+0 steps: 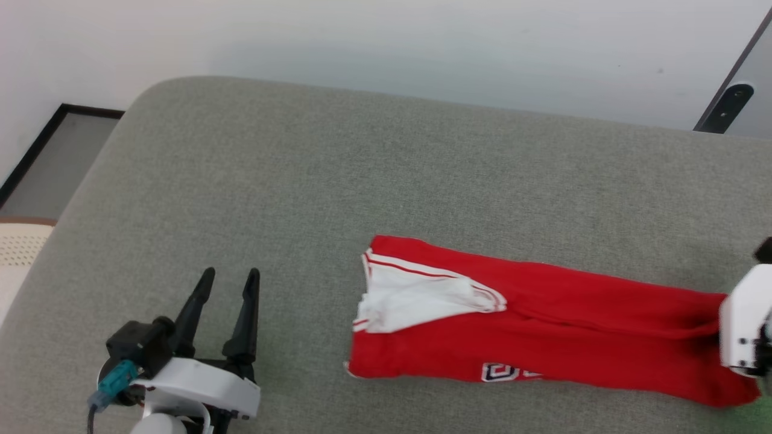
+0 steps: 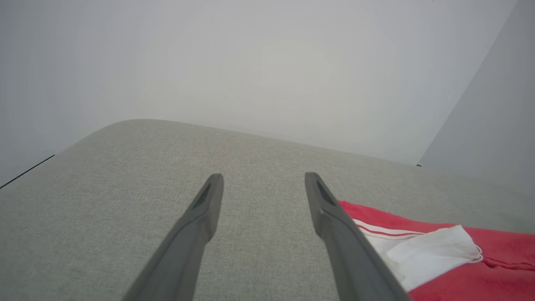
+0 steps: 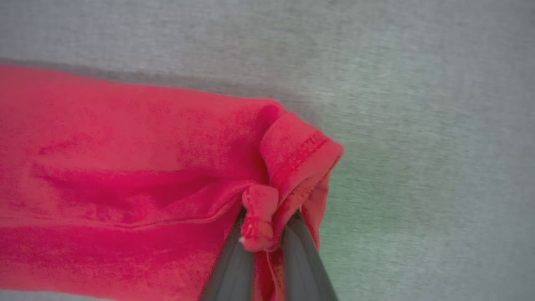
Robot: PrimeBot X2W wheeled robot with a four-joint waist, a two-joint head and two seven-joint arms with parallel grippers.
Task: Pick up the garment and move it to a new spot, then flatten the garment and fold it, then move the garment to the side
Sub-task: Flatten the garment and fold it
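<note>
On one grey cushion (image 1: 301, 181), one garment (image 1: 573, 319), hem between two right fingers (image 3: 307, 267)

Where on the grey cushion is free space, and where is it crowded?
Free: the cushion between garment and wall, and the patch between the open left claw and the garment. Crowded: the right end, where the right claw pinches the garment.

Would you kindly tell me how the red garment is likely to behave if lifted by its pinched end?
Probably floppy: the garment bunches softly where the right gripper pinches it, so the rest would likely sag and trail. It looks thin and light, lying flat on the grey cushion. Its folded white sleeve may flop open.
</note>
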